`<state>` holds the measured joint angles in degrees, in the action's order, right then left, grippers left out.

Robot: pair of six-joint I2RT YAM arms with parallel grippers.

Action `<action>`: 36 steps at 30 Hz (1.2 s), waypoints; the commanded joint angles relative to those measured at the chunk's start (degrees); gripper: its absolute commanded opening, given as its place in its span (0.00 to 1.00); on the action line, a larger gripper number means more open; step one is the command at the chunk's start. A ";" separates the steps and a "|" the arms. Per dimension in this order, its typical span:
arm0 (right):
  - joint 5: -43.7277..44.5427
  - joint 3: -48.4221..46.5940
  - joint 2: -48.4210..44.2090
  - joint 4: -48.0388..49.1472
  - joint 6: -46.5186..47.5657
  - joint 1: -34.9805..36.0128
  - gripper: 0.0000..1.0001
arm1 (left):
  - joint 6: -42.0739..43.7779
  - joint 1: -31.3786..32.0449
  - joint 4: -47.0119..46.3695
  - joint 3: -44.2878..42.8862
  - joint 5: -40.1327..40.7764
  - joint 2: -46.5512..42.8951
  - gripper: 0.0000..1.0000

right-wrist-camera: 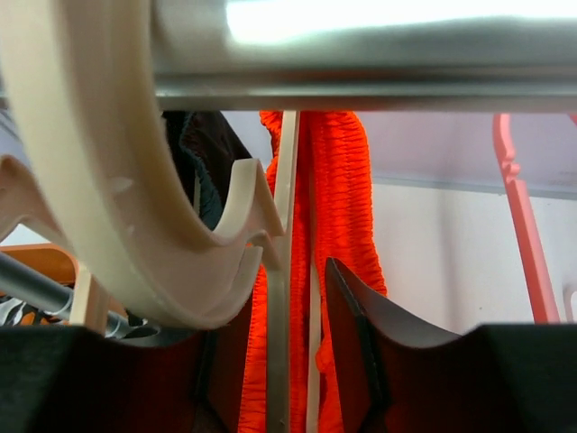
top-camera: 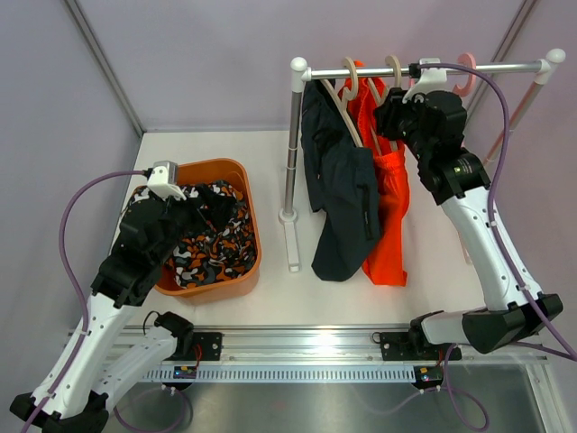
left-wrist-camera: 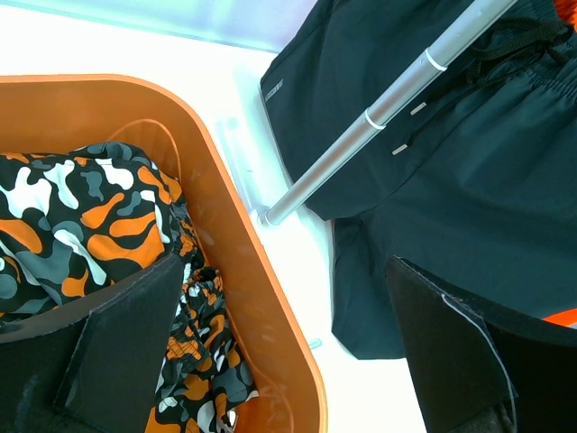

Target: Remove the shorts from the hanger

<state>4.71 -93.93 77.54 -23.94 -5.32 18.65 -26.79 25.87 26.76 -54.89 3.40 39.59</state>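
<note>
Fabric soft, light, limp; pinch orange shorts (top-camera: pixel 388 225) at gathered waistband beside hanger (right-wrist-camera: pixel 279 271); right gripper (right-wrist-camera: pixel 287 298) jaws apart, straddling hanger strut; left gripper (left-wrist-camera: pixel 284 271) spread wide over bin (left-wrist-camera: pixel 225 180).

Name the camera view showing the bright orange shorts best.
Top external: the bright orange fabric shorts hang nearly full length, partly hidden by the dark navy shorts. Right wrist shows only their gathered waistband; left wrist, just an orange sliver.
</note>
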 commanded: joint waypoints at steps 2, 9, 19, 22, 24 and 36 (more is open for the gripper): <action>2.67 2.61 -1.60 7.42 0.14 0.51 0.38 | 1.39 0.15 -1.28 -0.21 -0.76 -0.22 0.99; 3.90 2.18 -3.17 7.69 0.49 0.59 0.00 | 1.47 0.15 -1.54 -0.30 -1.81 0.13 0.99; 2.23 -4.06 -7.40 0.05 0.75 0.51 0.00 | 1.91 0.15 -1.54 -1.62 -3.05 0.92 0.99; 2.93 -3.72 -9.68 -1.98 0.40 0.51 0.00 | 2.44 0.15 -1.71 -2.06 -5.24 1.27 0.99; 3.46 -3.54 -11.18 -4.17 0.05 0.59 0.00 | 2.88 0.23 -1.71 -2.67 -6.03 1.71 0.99; 0.48 -6.44 -18.73 -28.34 -4.43 0.51 0.00 | 3.59 0.15 -5.57 -6.89 -15.87 5.93 0.99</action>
<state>7.42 -97.45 61.93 -47.64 -7.79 18.76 -23.90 25.87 25.76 -58.76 -6.96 44.49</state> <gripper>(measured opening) 0.078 0.988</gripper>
